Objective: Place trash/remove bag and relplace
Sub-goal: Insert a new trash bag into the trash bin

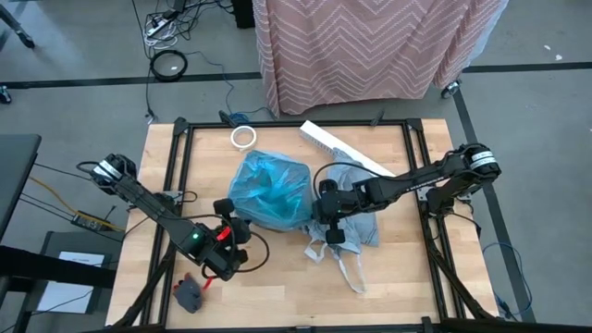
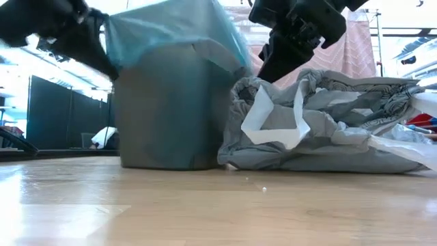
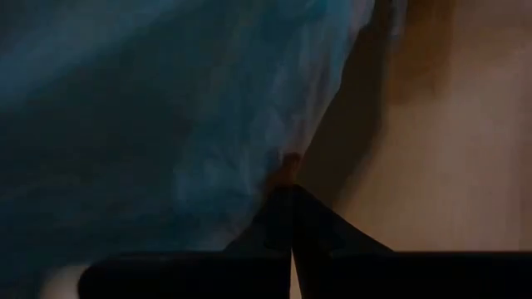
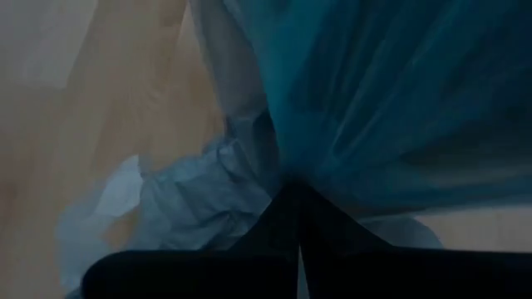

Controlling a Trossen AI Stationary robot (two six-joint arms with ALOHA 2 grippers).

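The turquoise-blue bag point(image 1: 269, 189) lines the bin at the centre of the surface point(image 1: 277, 296). The left pincer point(image 3: 289, 178) pinches its left edge; the right pincer point(image 4: 293, 184) pinches its right edge. The grey bag point(image 1: 356, 227) lies crumpled just right of the bin.

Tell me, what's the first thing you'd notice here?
The blue bag draped over the bin mid-table stands out most. Both grippers are shut on its edge: the left gripper on the bin's left, the right gripper on its right. The crumpled grey bag lies on the table beside the bin, under the right arm.
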